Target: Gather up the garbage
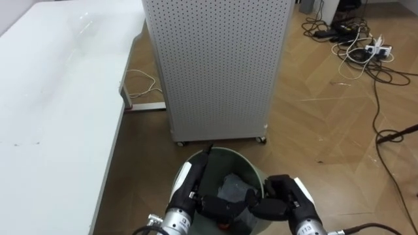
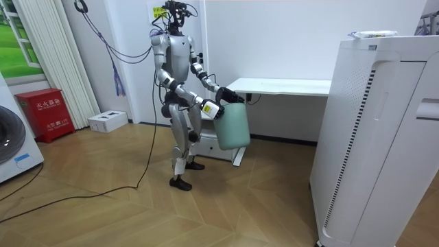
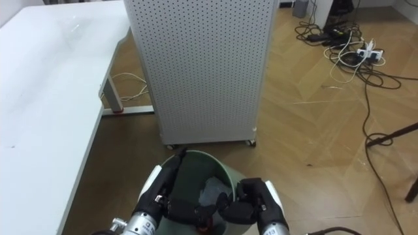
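Crumpled pale grey plastic garbage (image 1: 233, 187) lies inside round pale-green plastic bin (image 1: 256, 171). Bin held off wooden floor (image 1: 313, 130), just before tall white perforated metal cabinet (image 1: 219, 65). Garbage judged light, soft, crushable, maybe slippery film; best pinched at raised fold. Left hand (image 1: 188, 186), right hand (image 1: 289, 193) at bin's near rim, left fingers wide open, right fingers gripping it. Long white surface (image 1: 52, 98) left of cabinet; tangled cables (image 1: 356, 49) right of cabinet.
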You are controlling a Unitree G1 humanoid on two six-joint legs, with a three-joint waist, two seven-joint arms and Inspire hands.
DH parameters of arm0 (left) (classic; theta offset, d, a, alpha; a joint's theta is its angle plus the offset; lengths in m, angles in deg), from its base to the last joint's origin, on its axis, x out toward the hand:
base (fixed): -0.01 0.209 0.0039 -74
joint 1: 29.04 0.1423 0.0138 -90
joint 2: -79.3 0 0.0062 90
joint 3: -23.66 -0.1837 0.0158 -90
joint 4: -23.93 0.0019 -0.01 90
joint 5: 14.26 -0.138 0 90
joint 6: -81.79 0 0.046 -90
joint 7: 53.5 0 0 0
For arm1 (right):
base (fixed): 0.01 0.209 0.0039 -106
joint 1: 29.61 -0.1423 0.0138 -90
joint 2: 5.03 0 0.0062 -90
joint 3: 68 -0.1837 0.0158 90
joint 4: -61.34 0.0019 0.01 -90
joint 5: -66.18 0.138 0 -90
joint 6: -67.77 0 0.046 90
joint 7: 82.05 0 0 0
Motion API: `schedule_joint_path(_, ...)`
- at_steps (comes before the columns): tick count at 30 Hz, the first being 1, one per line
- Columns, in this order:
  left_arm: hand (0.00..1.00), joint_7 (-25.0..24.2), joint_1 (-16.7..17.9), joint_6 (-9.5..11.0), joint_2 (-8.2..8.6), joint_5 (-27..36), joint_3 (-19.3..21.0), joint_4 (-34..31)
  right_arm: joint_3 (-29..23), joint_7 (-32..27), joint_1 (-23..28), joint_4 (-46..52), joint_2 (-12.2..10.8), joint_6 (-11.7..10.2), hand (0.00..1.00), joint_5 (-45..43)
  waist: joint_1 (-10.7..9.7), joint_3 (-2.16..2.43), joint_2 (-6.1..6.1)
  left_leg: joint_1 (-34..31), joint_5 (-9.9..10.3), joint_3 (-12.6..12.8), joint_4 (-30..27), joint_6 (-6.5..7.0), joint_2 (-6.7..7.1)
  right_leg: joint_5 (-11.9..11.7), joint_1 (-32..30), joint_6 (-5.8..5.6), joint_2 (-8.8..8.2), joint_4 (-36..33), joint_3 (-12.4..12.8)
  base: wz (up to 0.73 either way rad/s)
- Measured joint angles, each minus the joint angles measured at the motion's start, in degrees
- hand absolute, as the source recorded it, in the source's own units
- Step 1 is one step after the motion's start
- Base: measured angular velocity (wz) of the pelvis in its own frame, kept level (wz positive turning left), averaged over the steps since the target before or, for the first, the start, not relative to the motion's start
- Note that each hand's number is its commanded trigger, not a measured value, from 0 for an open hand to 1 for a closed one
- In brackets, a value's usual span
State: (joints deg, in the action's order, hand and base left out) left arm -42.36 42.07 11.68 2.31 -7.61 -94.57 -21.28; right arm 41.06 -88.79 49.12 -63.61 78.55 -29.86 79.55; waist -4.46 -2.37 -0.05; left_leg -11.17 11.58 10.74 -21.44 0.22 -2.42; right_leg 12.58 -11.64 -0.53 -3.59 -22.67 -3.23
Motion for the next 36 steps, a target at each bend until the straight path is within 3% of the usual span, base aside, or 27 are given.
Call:
schedule_joint_path(8, 0.0, 0.1, 1.6, 0.0, -0.69, 0.0, -0.2, -0.5, -0.1, -1.5, 2.6, 0.0, -0.1, 0.0, 1.0, 0.0, -1.0, 0.1, -0.06, 1.9, 0.0, -0.6, 1.6, 0.0, 0.17, -0.2, 2.5, -0.14, 0.0, 2.0, -0.9, 0.03)
schedule_joint_path(14, 0.0, -0.2, 5.0, 0.0, -2.42, 0.0, 0.4, -5.2, -1.8, -4.1, 6.4, -0.1, 0.3, 0.0, 1.0, 0.1, -1.9, 0.52, -0.17, 4.4, 0.0, -0.5, 3.6, -0.01, 0.38, -0.2, 4.8, -0.23, 0.01, 3.1, -1.1, 0.02)
schedule_joint_path(18, 0.0, -0.4, 6.8, 0.0, -3.91, 0.0, 0.4, -5.5, -2.8, -4.7, 8.1, -0.6, 2.5, -0.1, 1.0, 2.3, -2.0, 0.66, -0.28, 5.2, 0.0, -0.4, 4.4, -0.01, 0.41, -0.2, 5.1, -0.23, -0.16, 3.1, -2.1, -0.02)
schedule_joint_path(21, 0.0, -0.4, 8.1, 0.0, -4.93, 0.0, 0.8, -5.5, -3.0, -5.7, 10.1, -0.9, 3.9, -0.1, 1.0, 3.4, -2.0, 0.95, -0.75, 5.9, 0.0, -0.1, 4.8, -0.01, 0.39, -0.2, 5.6, -0.22, -0.18, 3.4, -2.2, -0.03)
schedule_joint_path(22, 0.0, -0.3, 8.4, 0.0, -5.02, 0.0, 1.1, -5.5, -3.2, -5.8, 11.1, -1.4, 4.2, -0.1, 1.0, 3.5, -2.0, 1.34, -1.11, 5.9, 0.0, -0.1, 4.8, -0.01, 0.42, -0.2, 6.0, -0.22, -0.19, 4.0, -2.3, 0.05)
schedule_joint_path(25, 0.0, -0.1, 9.2, 0.0, -5.55, 0.0, 1.2, -5.5, -4.4, -5.7, 12.7, -5.1, 4.1, -0.2, 1.0, 3.4, -2.3, 1.77, -1.78, 7.2, 0.0, 0.0, 5.0, -0.01, 0.45, -0.4, 8.0, -0.33, -0.18, 5.2, -2.8, 0.09)
schedule_joint_path(32, 0.0, 0.4, 10.6, 0.0, -7.95, 0.0, 1.6, -5.5, -7.0, -6.2, 14.6, -11.6, 4.2, -0.2, 1.0, 4.7, -3.2, 1.79, -1.78, 8.9, -0.2, 0.0, 5.8, 0.33, 0.89, -0.5, 10.1, -0.63, -0.58, 6.1, -3.3, 0.04)
schedule_joint_path(36, 0.0, 0.4, 11.0, 0.0, -8.36, -0.7, 2.4, -4.0, -7.0, -4.7, 14.6, -15.2, 4.2, -0.2, 1.0, 5.9, -3.0, 1.73, -1.72, 9.5, -0.2, 0.2, 5.9, 0.33, 0.99, -0.5, 10.2, -0.69, -0.64, 5.9, -2.9, -0.07)
